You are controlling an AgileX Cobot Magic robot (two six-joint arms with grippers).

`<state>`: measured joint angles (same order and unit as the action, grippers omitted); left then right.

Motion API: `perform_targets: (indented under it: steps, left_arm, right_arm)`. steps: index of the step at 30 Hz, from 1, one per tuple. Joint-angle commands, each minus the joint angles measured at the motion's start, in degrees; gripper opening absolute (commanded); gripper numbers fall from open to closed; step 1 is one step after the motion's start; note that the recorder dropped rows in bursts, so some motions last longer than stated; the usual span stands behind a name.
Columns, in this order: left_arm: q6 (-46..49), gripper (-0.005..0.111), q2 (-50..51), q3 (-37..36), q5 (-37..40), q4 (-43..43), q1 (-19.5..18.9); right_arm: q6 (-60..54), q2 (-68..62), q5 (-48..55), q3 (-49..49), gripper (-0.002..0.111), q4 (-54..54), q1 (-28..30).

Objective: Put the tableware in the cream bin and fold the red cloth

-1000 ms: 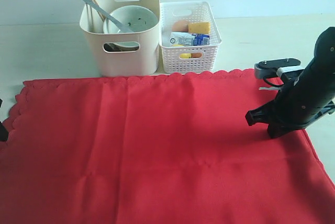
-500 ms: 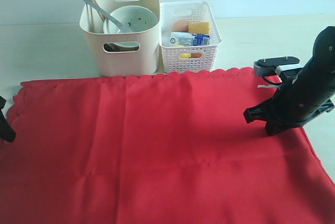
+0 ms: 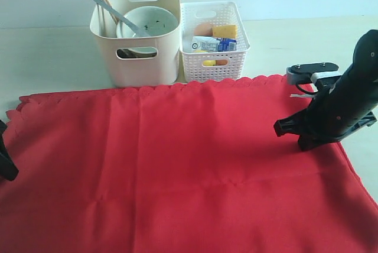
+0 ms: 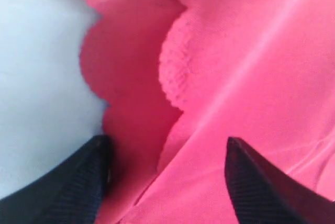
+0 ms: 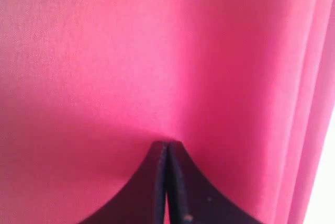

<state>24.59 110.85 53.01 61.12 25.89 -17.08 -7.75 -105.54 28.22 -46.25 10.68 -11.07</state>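
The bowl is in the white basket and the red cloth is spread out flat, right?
No. The bowl is in the cream bin, not the white basket beside it, as the exterior view shows. The red cloth is already folded over, not spread out flat.

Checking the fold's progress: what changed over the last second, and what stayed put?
The red cloth slid slightly left, its far-left corner nearing the picture's edge. The right gripper, shut with its tips on the cloth, edged left with it. The left gripper, open astride the scalloped edge, came further into the exterior view. The cream bin, the white basket and their contents stayed put.
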Motion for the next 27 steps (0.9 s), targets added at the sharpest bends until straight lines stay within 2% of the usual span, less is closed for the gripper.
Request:
perform_targets:
  steps: [1,8,15,17,21,27]
  left_arm:
    - [3.2,0.063,1.2,-0.8,-1.4,1.9,0.1]
    - [10.5,0.062,1.2,-0.8,0.5,9.6,0.8]
    - [12.5,0.059,3.9,-0.8,-2.8,10.2,6.8]
    - [12.7,0.046,4.1,-0.8,-4.4,10.2,8.3]
    - [12.7,0.000,4.0,-0.8,-4.4,10.8,9.0]
    - [8.8,0.001,-0.4,-0.8,-1.1,10.0,9.0]
  right_arm:
    - [0.3,-3.4,-0.1,1.3,0.002,-0.2,0.2]
    - [0.3,-3.4,-0.1,1.3,0.002,-0.2,0.2]
    - [0.3,-3.4,0.3,1.3,0.002,-0.2,0.2]
    - [0.3,-3.4,0.6,1.3,0.002,-0.2,0.2]
    - [0.3,-3.4,1.5,1.3,0.002,1.3,0.2]
    - [0.3,-3.4,2.5,1.3,0.002,4.6,-0.2]
